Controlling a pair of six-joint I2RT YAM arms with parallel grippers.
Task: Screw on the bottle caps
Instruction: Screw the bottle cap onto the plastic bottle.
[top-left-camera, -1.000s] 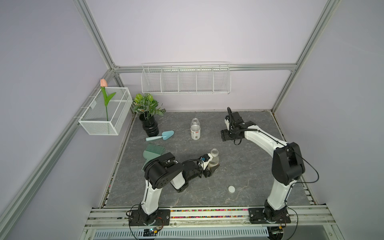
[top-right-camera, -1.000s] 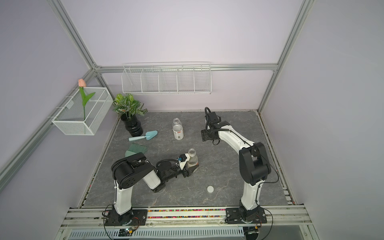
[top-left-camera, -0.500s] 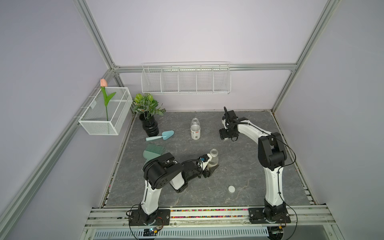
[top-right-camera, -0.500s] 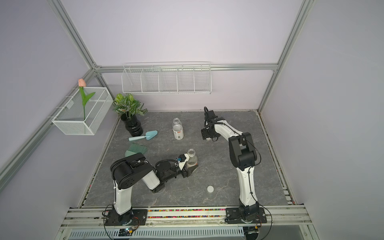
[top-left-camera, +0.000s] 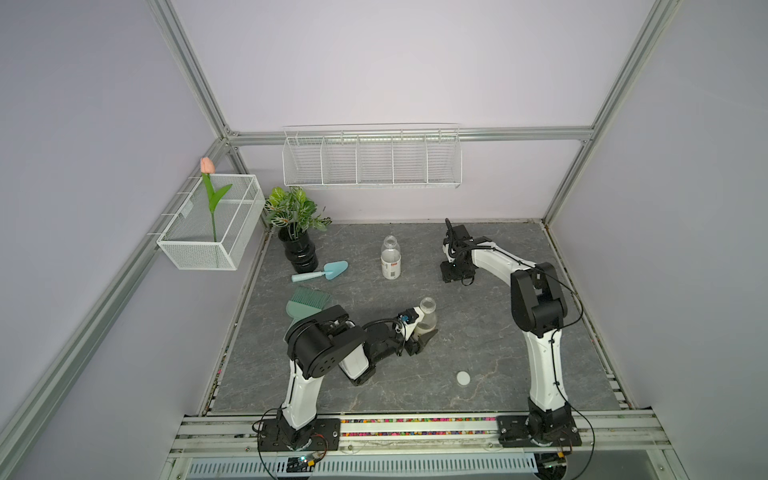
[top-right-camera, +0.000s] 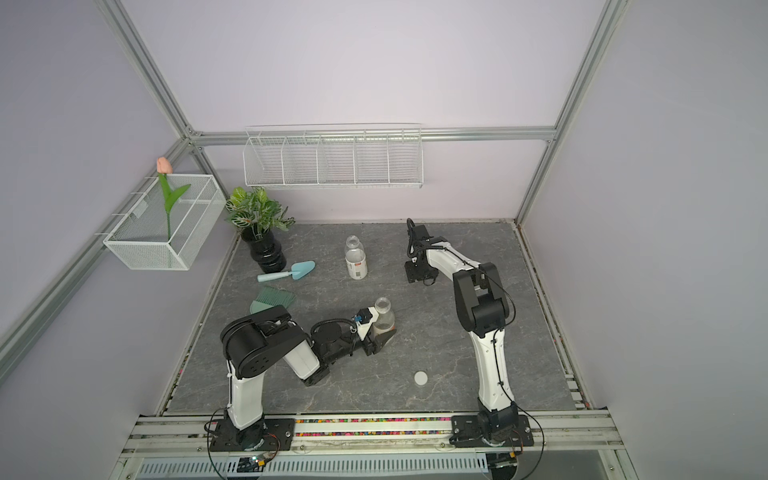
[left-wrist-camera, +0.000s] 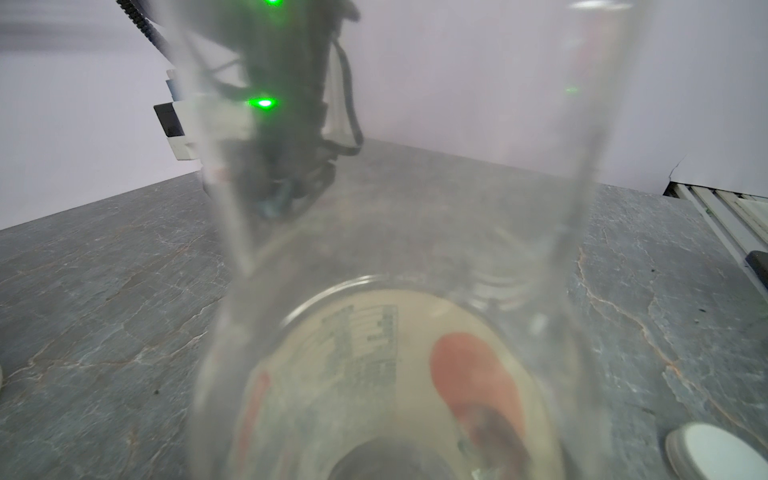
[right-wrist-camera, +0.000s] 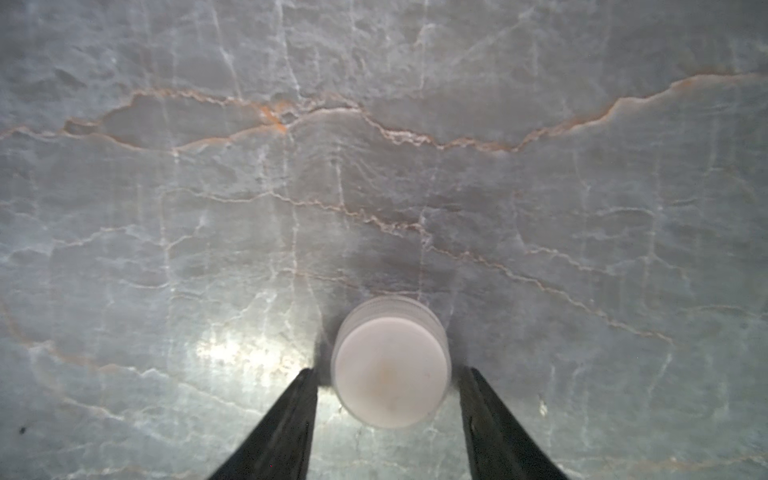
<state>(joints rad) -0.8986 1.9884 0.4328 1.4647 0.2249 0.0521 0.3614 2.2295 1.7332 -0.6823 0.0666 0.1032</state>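
White cap (right-wrist-camera: 390, 365) lay between spread jaws of right gripper (right-wrist-camera: 388, 371), slim gap either side, left gripper (top-left-camera: 424, 333) pinched orange-marked bottle (top-left-camera: 428, 319), label print unreadable.

In both top views the right claw (top-left-camera: 454, 276) hides its fingertips and the cap (right-wrist-camera: 390, 365) between them. The bottle (left-wrist-camera: 395, 332) in the left claw (top-left-camera: 424, 340) is a blur, label unreadable.
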